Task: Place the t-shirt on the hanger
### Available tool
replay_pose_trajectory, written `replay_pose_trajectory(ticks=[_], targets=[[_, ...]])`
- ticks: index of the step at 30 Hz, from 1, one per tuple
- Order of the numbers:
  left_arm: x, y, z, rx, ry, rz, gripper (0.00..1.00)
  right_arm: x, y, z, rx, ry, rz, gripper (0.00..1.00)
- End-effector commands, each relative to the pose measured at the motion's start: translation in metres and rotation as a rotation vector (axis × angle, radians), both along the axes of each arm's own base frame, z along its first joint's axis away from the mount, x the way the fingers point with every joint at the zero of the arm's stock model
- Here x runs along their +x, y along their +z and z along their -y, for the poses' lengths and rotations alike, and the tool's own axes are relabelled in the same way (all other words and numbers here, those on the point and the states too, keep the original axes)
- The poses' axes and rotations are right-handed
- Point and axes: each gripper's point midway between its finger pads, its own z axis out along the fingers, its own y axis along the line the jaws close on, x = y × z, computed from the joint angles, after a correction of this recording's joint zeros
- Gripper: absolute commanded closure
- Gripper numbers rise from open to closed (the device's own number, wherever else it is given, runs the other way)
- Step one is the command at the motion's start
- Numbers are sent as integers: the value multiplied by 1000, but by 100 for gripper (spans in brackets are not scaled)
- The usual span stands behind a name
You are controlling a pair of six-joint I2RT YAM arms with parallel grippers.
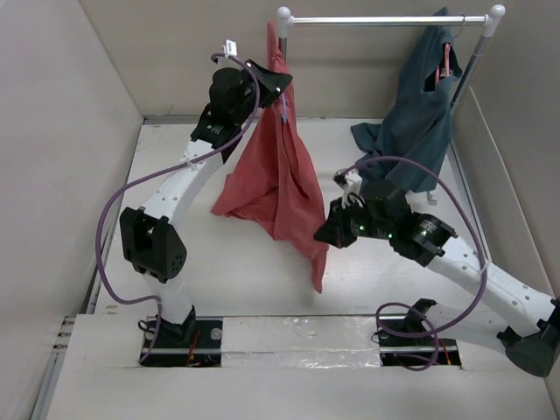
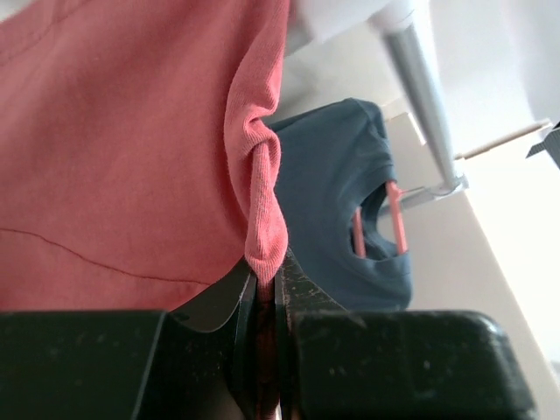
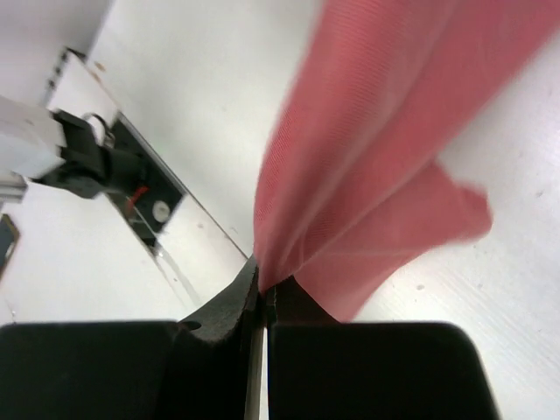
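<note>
The coral-red t-shirt (image 1: 276, 184) hangs in a long bunched drape from my left gripper near the left end of the rail, held up in the air between my two grippers. My left gripper (image 1: 280, 83) is high beside the rail post, shut on the ribbed collar of the t-shirt (image 2: 114, 149); the fabric is pinched between its jaws (image 2: 265, 284). My right gripper (image 1: 325, 229) is low at the shirt's right edge, shut on a fold of the t-shirt (image 3: 376, 157), with the cloth rising out of its jaws (image 3: 264, 284). A thin pale-blue wire, probably the hanger (image 1: 285, 112), shows against the shirt just below the left gripper.
A dark teal garment (image 1: 420, 114) hangs on a pink hanger (image 1: 446, 66) at the right end of the metal rail (image 1: 385, 19), and its hem lies on the table. The wrist view also shows this garment (image 2: 341, 192). Walls close in the left, right and back.
</note>
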Motion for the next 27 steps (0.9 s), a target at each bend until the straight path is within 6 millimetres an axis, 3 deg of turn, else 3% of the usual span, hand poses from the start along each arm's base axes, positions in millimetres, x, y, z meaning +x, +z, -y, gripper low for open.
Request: replay_pose_trajectory(ticks=[1, 3, 4, 6, 7, 8, 10, 14, 15, 18, 19, 21, 22, 23, 25, 26, 27], targets=[[-31, 19, 0, -2, -16, 103, 100, 1, 55, -7, 42, 37, 73, 100], [-47, 6, 3, -42, -69, 70, 100, -1, 61, -16, 54, 84, 53, 100], [-51, -28, 6, -33, -93, 1, 100, 2, 58, -23, 50, 97, 38, 100], [-64, -38, 4, -76, -114, -24, 100, 2, 51, -32, 65, 120, 4, 100], [-69, -62, 3, -74, -121, -71, 100, 1, 45, -35, 63, 117, -27, 100], [-71, -64, 2, -85, -120, -70, 100, 3, 34, -39, 46, 121, -59, 100], [-74, -73, -1, -72, -110, -81, 100, -7, 33, -45, 24, 179, -84, 100], [-62, -100, 3, -26, -99, -126, 100, -21, 82, -61, 51, 244, -14, 100], [-61, -102, 5, -26, -106, -130, 100, -19, 115, -63, 90, 232, 47, 100], [-60, -120, 12, -33, -136, -176, 100, -6, 159, -65, 103, 193, 150, 100], [-60, -126, 14, -38, -143, -191, 100, 2, 192, -69, 137, 189, 225, 100], [-64, -128, 19, -62, -177, -214, 100, 10, 208, -74, 154, 178, 273, 100], [-62, -122, 17, -78, -181, -209, 100, 11, 206, -76, 162, 173, 263, 100], [-66, -120, 21, -89, -213, -214, 100, 11, 179, -81, 128, 187, 215, 100], [-63, -115, 13, -138, -224, -239, 100, 8, 145, -87, 118, 204, 143, 100], [-68, -112, 14, -161, -263, -240, 100, 5, 91, -83, 50, 186, 55, 100], [-72, -110, 15, -192, -280, -261, 100, 7, 71, -81, 27, 166, 39, 100]])
